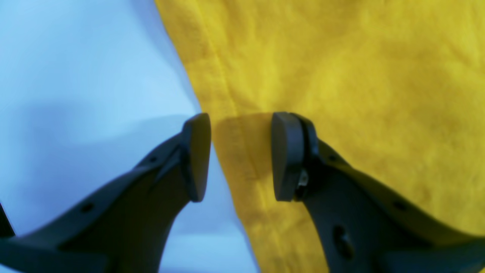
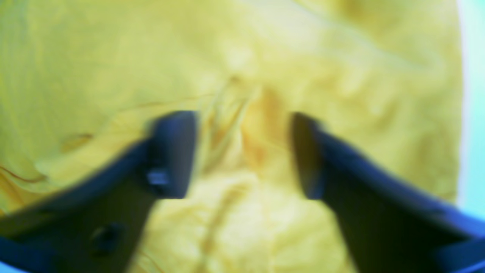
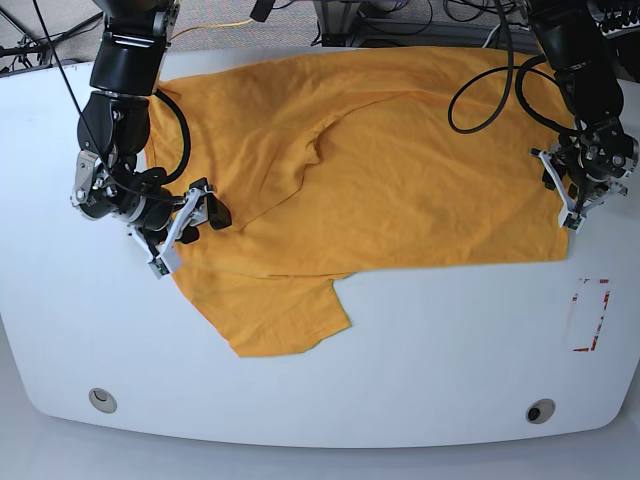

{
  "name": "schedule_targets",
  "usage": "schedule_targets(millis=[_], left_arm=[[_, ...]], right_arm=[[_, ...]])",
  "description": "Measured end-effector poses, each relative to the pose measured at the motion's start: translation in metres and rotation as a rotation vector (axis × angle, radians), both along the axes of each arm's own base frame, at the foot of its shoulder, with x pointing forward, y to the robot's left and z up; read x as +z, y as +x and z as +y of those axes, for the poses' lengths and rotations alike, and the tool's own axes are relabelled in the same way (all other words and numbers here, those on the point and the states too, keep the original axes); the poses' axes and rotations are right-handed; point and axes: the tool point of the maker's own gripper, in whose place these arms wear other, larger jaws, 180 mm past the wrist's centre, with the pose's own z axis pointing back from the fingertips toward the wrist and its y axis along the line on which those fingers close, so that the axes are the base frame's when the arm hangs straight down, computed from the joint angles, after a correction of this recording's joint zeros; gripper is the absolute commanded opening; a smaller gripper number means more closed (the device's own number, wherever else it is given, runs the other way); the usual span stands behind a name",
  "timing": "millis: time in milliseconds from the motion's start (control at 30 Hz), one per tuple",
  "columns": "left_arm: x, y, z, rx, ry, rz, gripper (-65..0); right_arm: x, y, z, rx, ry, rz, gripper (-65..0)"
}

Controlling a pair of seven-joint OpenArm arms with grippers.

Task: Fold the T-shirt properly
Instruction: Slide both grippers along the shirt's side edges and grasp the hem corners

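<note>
Two grippers: both were held above the cloth, one at each side edge of the garment.
Right gripper (image 2: 242, 155): its jaws stood well apart with nothing clamped; rumpled yellow fabric lay below the gap, and the wrist view was blurred.
Right arm: in the base view it came down from the far left corner, bent at the elbow, with the wrist turned inward toward the shirt's left edge.
Left gripper (image 1: 240, 157): its jaws were parted to a moderate gap, above the hemmed edge of the cloth; whether the pads touched the fabric could not be told.
Left arm: it hung from the far right corner, cables looping beside it, with the wrist low at the shirt's right edge.
T-shirt (image 3: 400, 160): it was spread across the far half of the white table (image 3: 420, 370), mostly flat, with one sleeve (image 3: 270, 310) reaching toward the near edge on the left.
</note>
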Motion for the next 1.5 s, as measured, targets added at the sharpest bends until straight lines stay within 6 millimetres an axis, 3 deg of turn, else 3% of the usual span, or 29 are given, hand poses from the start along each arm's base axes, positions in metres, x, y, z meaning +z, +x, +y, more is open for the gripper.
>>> schedule_targets(millis=[167, 300, 500, 600, 700, 900, 1033, 1133, 1333, 1500], left_arm=[[0.031, 0.015, -0.002, -0.028, 0.047, -0.087, -40.1], [0.057, 0.025, -0.005, -0.049, 0.083, -0.163, -40.1], [0.071, 0.030, -0.009, -0.062, 0.098, -0.204, -40.1], [0.074, 0.027, -0.001, -0.031, 0.099, -0.212, -40.1], [0.075, 0.022, 0.008, 0.009, 0.101, -0.214, -40.0], [0.086, 0.038, 0.004, 0.009, 0.076, -0.265, -40.0], [0.076, 0.032, 0.008, 0.019, 0.081, -0.229, -40.0], [0.076, 0.032, 0.006, 0.017, 0.077, -0.231, -40.0], [0.078, 0.033, 0.008, 0.019, 0.082, -0.236, -40.0], [0.079, 0.030, 0.010, 0.027, 0.084, -0.237, -40.0]], right_arm=[[0.014, -0.004, -0.011, 0.014, -0.049, -0.048, -19.7], [0.016, -0.022, -0.017, 0.034, -0.100, -0.054, -20.5], [0.021, -0.044, -0.021, 0.040, -0.139, -0.071, -20.5], [0.027, -0.045, -0.042, -0.051, -0.121, -0.093, -20.5], [0.018, -0.045, -0.065, -0.136, -0.124, -0.053, -20.5], [0.015, -0.014, -0.069, -0.167, -0.050, -0.043, -20.5], [0.020, 0.008, -0.088, -0.208, -0.029, -0.067, -20.5], [0.011, 0.020, -0.106, -0.249, -0.074, -0.025, -20.5], [0.014, 0.060, -0.117, -0.297, -0.088, -0.055, -20.5], [-0.006, 0.074, -0.128, -0.330, -0.117, -0.003, -20.5]])
